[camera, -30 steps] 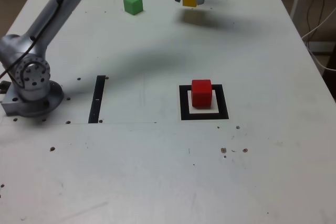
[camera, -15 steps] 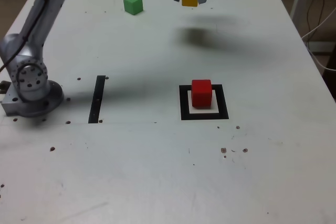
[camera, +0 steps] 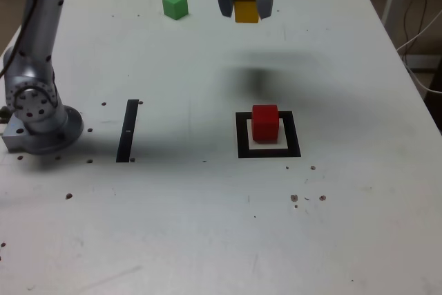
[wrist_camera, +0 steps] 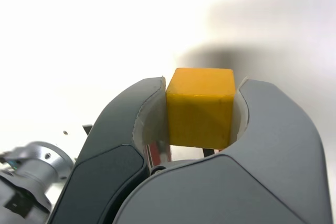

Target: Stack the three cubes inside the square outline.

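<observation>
Up in the exterior view, the arm runs out of the top edge, so only its base (camera: 38,112) at the exterior view's left and the claw (camera: 246,1) at the top are seen; the links between are cut off. The claw is clenched on the yellow cube (camera: 246,9), held above the worktop (camera: 207,226) with a soft shadow under it. The green cube (camera: 175,5) sits alone near the far edge, to the exterior view's left of the claw. The red cube (camera: 265,123) stands inside the square outline (camera: 269,151), toward its rear, with white showing in front of it. A narrow black strip (camera: 127,130) lies near the arm's base. Bare worktop lies all around the outline, and the near half is open apart from small dark specks.

Closer, the wrist view shows the yellow cube (wrist_camera: 200,107) pinched between the two dark fingers (wrist_camera: 123,145), its top face and one side plain and unmarked. Its lower part is hidden behind the claw (wrist_camera: 202,114) body, and the background is washed out to white, but the arm's base can be made out at the wrist view's lower left.
</observation>
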Controlling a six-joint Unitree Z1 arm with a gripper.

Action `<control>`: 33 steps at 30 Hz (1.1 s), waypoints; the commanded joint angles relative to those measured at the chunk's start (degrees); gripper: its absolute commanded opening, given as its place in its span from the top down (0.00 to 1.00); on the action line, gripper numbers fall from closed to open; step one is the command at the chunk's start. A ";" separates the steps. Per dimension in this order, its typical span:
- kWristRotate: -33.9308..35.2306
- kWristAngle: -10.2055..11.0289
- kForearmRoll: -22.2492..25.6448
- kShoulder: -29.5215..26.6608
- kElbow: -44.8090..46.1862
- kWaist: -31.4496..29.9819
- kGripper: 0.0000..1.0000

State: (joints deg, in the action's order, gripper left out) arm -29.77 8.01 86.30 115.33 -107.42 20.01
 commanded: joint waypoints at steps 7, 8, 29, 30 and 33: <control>7.46 -1.21 -1.39 -3.82 4.92 -5.39 0.67; 8.53 -1.31 -1.54 -4.15 5.39 -6.17 0.67; 28.45 -5.91 -2.40 -5.04 10.46 -20.11 0.67; 29.03 -6.01 -2.52 -4.91 10.63 -20.58 0.67; 30.27 -6.40 -3.10 -4.13 10.81 -21.81 0.67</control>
State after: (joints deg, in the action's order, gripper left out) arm 0.27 1.79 83.39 110.69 -96.64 -1.49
